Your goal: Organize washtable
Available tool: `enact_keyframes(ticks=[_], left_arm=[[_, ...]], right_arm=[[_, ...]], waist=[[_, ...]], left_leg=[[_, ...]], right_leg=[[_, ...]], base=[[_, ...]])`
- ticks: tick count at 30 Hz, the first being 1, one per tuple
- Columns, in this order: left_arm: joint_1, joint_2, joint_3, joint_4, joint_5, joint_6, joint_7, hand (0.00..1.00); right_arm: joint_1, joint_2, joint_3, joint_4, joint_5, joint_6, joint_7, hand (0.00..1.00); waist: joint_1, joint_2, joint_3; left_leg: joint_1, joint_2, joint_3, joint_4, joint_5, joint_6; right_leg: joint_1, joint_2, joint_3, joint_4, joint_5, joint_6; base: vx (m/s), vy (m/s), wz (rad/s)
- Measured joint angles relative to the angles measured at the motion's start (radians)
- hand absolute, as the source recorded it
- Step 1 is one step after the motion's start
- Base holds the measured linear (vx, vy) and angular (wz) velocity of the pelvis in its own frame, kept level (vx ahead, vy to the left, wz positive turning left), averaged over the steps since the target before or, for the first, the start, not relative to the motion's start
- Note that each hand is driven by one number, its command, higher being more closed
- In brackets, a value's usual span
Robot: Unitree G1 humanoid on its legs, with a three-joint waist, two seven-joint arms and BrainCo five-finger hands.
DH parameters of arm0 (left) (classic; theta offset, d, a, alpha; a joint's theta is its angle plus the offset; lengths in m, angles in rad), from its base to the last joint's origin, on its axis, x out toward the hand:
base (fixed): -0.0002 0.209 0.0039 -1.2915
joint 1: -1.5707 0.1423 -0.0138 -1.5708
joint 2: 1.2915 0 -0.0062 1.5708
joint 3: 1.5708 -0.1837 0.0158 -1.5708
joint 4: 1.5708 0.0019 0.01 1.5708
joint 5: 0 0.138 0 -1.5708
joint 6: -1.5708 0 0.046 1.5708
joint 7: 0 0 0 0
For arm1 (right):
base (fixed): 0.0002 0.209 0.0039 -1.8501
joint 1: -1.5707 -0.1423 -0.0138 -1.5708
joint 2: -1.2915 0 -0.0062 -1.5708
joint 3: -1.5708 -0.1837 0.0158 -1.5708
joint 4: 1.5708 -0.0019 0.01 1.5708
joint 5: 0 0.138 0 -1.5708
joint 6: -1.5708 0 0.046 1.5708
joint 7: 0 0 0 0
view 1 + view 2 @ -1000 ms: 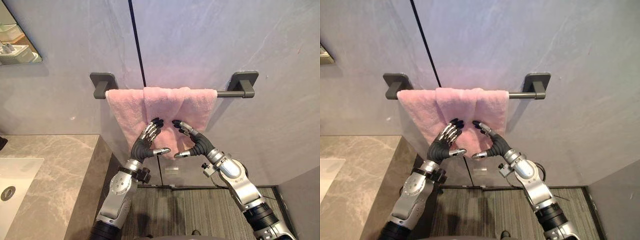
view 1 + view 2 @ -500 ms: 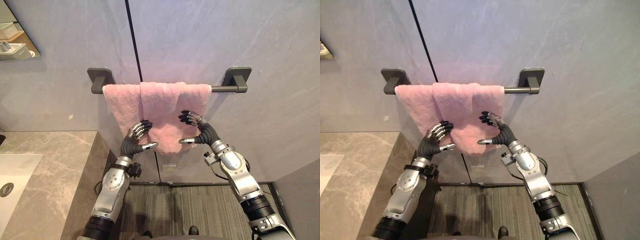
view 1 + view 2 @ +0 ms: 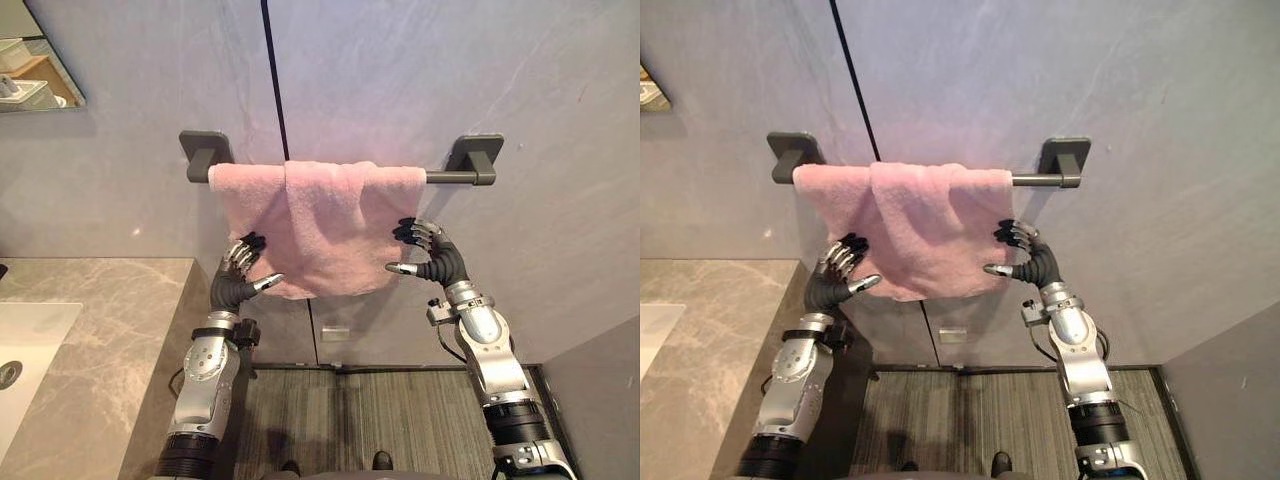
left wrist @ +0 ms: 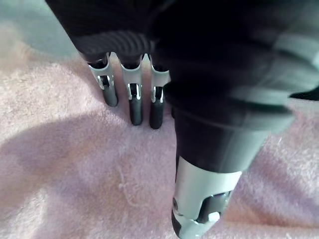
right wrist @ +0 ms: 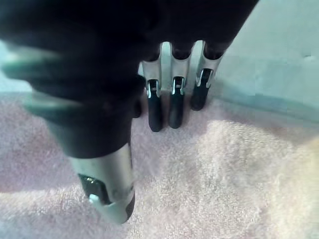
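Since a second ago both hands have moved apart from the middle of the pink towel (image 3: 320, 215) out to its sides, and the head camera has shifted a little as well. We now see the left hand (image 3: 232, 285) at the towel's seven o'clock corner. Its fingers (image 4: 135, 107) are nearly straight and side by side, their dark tips resting on the cloth, and its thumb (image 4: 199, 214) is held apart and points across the lower hem. The right hand (image 3: 440, 262) is at the towel's four o'clock edge. Its fingers (image 5: 174, 102) are likewise extended and close together, touching the pile right at the border with the wall (image 3: 560, 120), and its thumb (image 5: 107, 194) sticks out over the cloth. We see neither hand curled around or pinching the fabric. The towel hangs draped over the dark grey towel bar (image 3: 455, 177), with one layer folded across another near the middle and a wavy lower hem. It covers the bar from the nine o'clock bracket onward, leaving a short stretch bare by the three o'clock bracket. A dark vertical seam (image 3: 272, 80) runs down the wall behind it. At eight o'clock in the head view we see the marbled countertop (image 3: 110, 320) with a white sink (image 3: 30, 340), and at ten o'clock the corner of a mirror (image 3: 35, 70). At six o'clock lies the striped floor (image 3: 380, 420).
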Motion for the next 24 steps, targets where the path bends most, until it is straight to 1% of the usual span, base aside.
enact_keyframes(ticks=[2,4,8,11,16,17,20,21,24], left_arm=[[0.026,-0.011,0.017,-0.025,-0.009,0.0,0.0,0.0],[0.044,-0.035,0.037,-0.048,-0.012,0.0,0.001,0.0],[0.09,-0.045,0.058,-0.098,-0.013,0.0,-0.001,0.0],[0.13,-0.078,0.086,-0.144,-0.02,0.0,-0.001,0.0],[0.175,-0.087,0.106,-0.163,-0.03,0.0,-0.001,0.0],[0.202,-0.102,0.111,-0.204,-0.03,0.0,-0.002,0.0],[0.239,-0.121,0.11,-0.267,-0.034,-0.001,-0.006,0.0],[0.242,-0.122,0.11,-0.272,-0.05,-0.001,-0.013,0.0],[0.276,-0.133,0.11,-0.298,-0.049,-0.001,-0.026,0.0]], right_arm=[[0.012,0.023,-0.025,0.0,0.0,0.007,-0.011,0.0],[0.029,0.031,-0.046,0.0,0.0,0.011,-0.021,0.0],[0.063,0.054,-0.078,-0.007,0.0,0.014,-0.031,0.0],[0.109,0.074,-0.115,-0.067,-0.001,0.014,-0.047,0.0],[0.156,0.098,-0.162,-0.121,-0.003,0.015,-0.065,0.0],[0.183,0.109,-0.178,-0.151,-0.01,0.015,-0.068,0.0],[0.223,0.12,-0.199,-0.188,-0.021,0.015,-0.083,0.0],[0.241,0.13,-0.213,-0.201,-0.021,0.016,-0.085,0.0],[0.279,0.136,-0.222,-0.228,-0.021,0.018,-0.085,0.0]], waist=[[-0.004,0.0,0.0],[-0.002,0.0,0.0],[-0.001,0.001,0.0],[0.0,0.001,0.0],[0.002,0.001,0.0],[0.001,0.001,0.0],[0.002,0.002,-0.001],[0.002,0.003,-0.001],[0.002,0.005,-0.002]], left_leg=[[0.005,0.0,0.0,-0.001,0.0,0.0],[0.008,0.0,-0.001,-0.001,0.0,0.0],[0.015,0.0,-0.002,-0.003,0.0,-0.001],[0.032,-0.001,0.001,-0.014,0.001,-0.001],[0.036,0.0,0.008,-0.018,0.0,-0.001],[0.036,0.0,0.01,-0.018,0.0,-0.002],[0.039,0.002,0.017,-0.019,0.0,-0.002],[0.041,0.003,0.022,-0.018,0.0,-0.002],[0.05,0.008,0.027,-0.019,-0.001,-0.003]], right_leg=[[0.005,0.0,0.0,-0.001,0.0,0.0],[0.01,0.0,-0.002,-0.003,0.0,0.0],[0.017,0.0,-0.003,-0.006,0.0,0.0],[0.028,0.0,-0.001,-0.008,0.0,0.001],[0.028,0.0,0.004,-0.008,-0.002,0.002],[0.028,-0.001,0.004,-0.008,-0.003,0.003],[0.028,-0.002,0.005,-0.003,-0.007,0.006],[0.027,-0.002,0.005,0.005,-0.011,0.007],[0.026,-0.004,0.006,0.026,-0.025,0.009]], base=[[0.0,0.0,0.0],[-0.02,0.0,0.01],[-0.02,-0.001,0.01],[0.0,0.0,0.0],[-0.02,0.002,-0.03],[0.0,0.0,0.0],[0.0,0.0,0.0],[0.0,0.0,0.0],[0.0,0.0,0.0]])
